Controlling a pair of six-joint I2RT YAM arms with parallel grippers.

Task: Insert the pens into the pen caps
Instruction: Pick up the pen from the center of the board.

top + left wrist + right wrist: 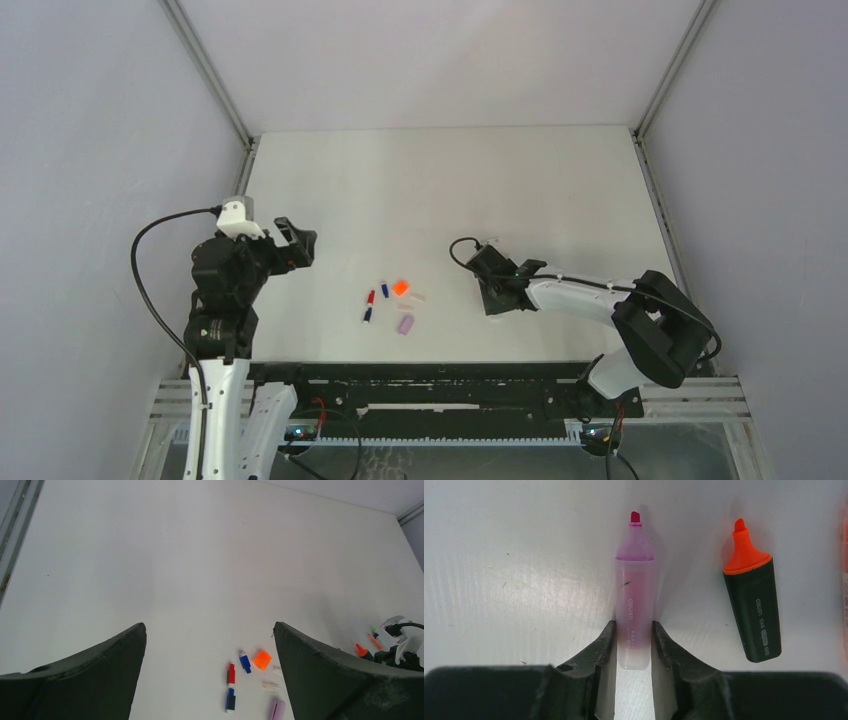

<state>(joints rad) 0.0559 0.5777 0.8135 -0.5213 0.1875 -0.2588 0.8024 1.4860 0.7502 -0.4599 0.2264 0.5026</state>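
The lilac-pink highlighter (634, 595) lies on the white table, tip pointing away. My right gripper (634, 626) is shut on its rear end, one finger pressed against each side. To its right lies a stubby black highlighter (752, 610) with an orange tip, untouched. The pen caps lie in a small cluster at the table's middle: an orange cap (262, 659), a red cap (231, 674), two dark blue caps (245, 662) (230, 700), a lilac cap (278, 710) and two pale clear ones (270, 685). My left gripper (209, 625) hangs open above and left of the cluster, holding nothing.
A thin reddish pen (845, 570) shows at the right edge of the right wrist view. Grey walls and metal rails border the table (440, 190). The right arm (600, 295) reaches in low from the right; the left arm (225, 290) stands at the left edge.
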